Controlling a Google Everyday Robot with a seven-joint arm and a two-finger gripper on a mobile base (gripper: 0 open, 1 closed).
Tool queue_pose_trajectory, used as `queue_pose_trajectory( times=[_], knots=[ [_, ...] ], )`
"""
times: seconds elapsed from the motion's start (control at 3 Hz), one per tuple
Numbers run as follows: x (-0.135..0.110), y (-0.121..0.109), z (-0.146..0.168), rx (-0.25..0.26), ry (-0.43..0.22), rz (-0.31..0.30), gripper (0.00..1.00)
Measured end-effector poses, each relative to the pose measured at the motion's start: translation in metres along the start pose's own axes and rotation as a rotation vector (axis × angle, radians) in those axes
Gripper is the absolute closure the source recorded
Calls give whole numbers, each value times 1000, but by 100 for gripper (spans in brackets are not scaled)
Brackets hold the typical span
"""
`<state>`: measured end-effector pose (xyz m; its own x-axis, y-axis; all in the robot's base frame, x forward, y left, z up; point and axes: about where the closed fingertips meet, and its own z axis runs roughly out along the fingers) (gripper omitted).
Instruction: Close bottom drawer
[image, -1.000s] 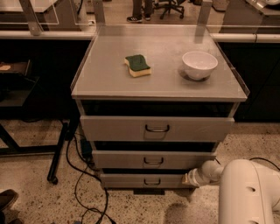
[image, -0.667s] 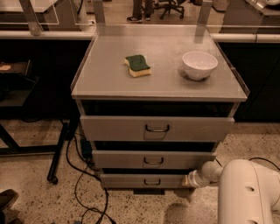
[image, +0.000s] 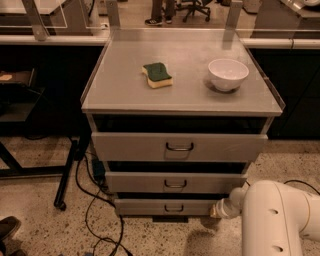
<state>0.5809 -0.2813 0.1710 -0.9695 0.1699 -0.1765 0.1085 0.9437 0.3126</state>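
Note:
The bottom drawer (image: 150, 206) is the lowest and slimmest of three grey cabinet drawers, with a small dark wire handle (image: 173, 208) at its centre. Its front stands slightly out from the cabinet, less far than the two drawers above. My gripper (image: 219, 209) is at the end of the white arm (image: 272, 220) at the lower right. It sits low near the floor, right against the right end of the bottom drawer's front.
The middle drawer (image: 175, 182) and top drawer (image: 179, 146) stand partly open above. A green and yellow sponge (image: 157, 74) and a white bowl (image: 228, 74) lie on the cabinet top (image: 120, 90). Black cables (image: 95, 200) and a stand leg (image: 67, 180) are on the floor at left.

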Motion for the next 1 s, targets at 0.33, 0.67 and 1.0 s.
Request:
queue_pose_trajectory(
  times=[0.33,0.67,1.0],
  knots=[
    [-4,2,1,0,-13,7,100],
    [-5,3,1,-2,-17,9,100],
    [-22,12,-1,-22,-62,27,100]
  ],
)
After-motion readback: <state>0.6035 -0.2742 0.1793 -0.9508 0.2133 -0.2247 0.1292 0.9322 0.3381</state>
